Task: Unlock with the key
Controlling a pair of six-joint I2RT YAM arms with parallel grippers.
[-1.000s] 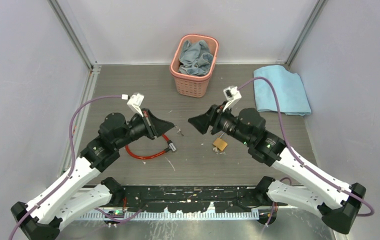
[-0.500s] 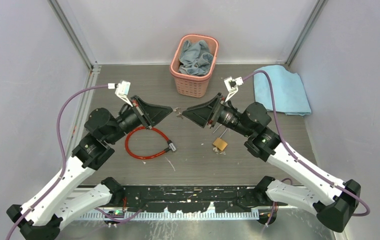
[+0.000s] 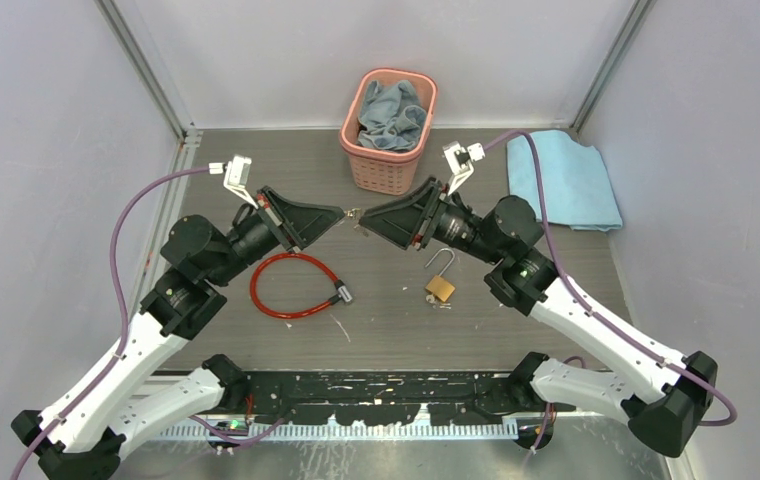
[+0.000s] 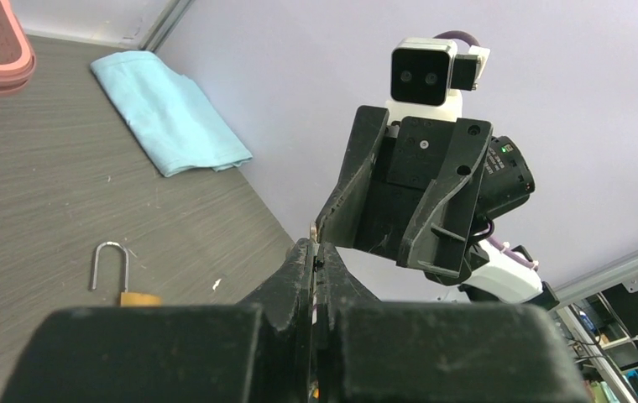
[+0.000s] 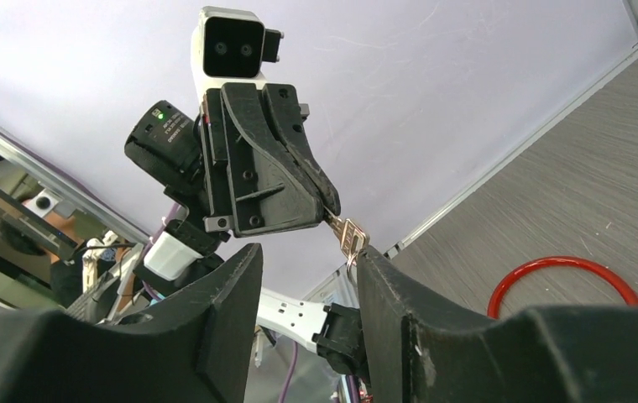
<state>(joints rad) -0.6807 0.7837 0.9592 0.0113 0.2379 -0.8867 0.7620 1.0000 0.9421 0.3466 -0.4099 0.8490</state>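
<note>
Passing key [image 5: 351, 238] midair | left fingers [image 3: 308, 216] closed on it | right fingers [image 5: 408, 311] parted around its free end | padlock [image 3: 440, 288] on counter [image 3: 396, 330] below right fingers | risk: off-centre pinch or early release drops key

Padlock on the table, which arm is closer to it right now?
Right. The right arm has its wrist just behind the padlock; the left arm sits on the other side, beyond the red cable, with the left gripper shut on the key.
</note>
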